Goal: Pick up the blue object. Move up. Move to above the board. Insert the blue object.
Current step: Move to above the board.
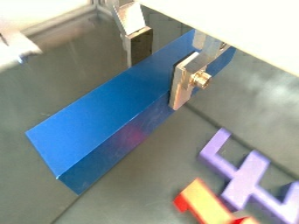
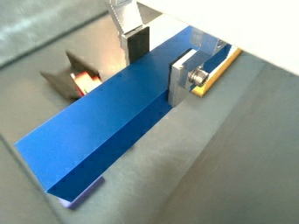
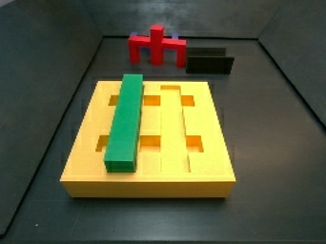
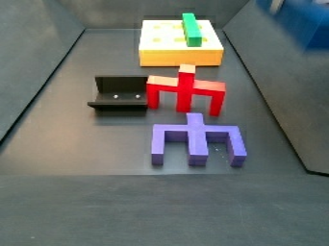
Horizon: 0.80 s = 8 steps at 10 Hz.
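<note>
Between the claw's point(image 1: 162, 63) silver fingers point(image 1: 184, 80) sits the blue object point(image 1: 111, 118), pinched across its width and raised off the floor in both wrist views. Below the claw lie a purple block point(image 1: 247, 171) and a red-orange piece point(image 1: 211, 203). Well apart from the claw, the board point(image 3: 211, 162) carries a green bar point(image 3: 125, 119) in one groove; beyond it stand a red cross block point(image 3: 155, 45) and the fixture point(image 3: 211, 61).

In both wrist views the long dark blue bar point(image 1: 111, 118) runs under the gripper point(image 1: 162, 63), its far end hidden. In a side view only a blurred blue patch point(image 4: 313, 24) shows at the edge, possibly that bar. The purple forked block point(image 1: 247, 175) and a red-orange piece point(image 1: 211, 204) are cut off.
</note>
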Tool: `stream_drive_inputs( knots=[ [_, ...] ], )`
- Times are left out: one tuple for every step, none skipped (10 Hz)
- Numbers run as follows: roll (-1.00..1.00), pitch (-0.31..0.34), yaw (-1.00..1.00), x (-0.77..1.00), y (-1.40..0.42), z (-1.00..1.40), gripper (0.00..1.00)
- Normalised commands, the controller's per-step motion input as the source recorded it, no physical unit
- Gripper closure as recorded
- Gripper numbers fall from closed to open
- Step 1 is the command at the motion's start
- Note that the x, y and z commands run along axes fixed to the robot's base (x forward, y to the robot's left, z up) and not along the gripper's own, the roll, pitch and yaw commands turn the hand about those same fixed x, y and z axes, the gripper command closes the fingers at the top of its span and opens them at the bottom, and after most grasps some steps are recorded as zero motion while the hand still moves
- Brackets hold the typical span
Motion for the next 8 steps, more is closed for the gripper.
stream_drive_inputs(
  knots=[
    [0.0,0.091,0.0,0.02,-0.01,0.73,1.0],
    [0.0,0.091,0.0,0.02,-0.01,0.73,1.0],
    [0.01,0.028,0.0,0.07,0.0,0.66,1.0],
    [0.0,0.061,0.0,0.04,0.0,0.59,1.0],
    [0.0,0.048,0.0,0.03,-0.01,0.37,1.0],
    [0.03,0.262,0.06,0.76,-1.4,0.2,1.0],
    [0.04,0.28,0.06,0.76,-1.4,0.17,1.0],
    [0.05,0.314,0.06,0.79,-1.4,0.17,1.0]
  ],
)
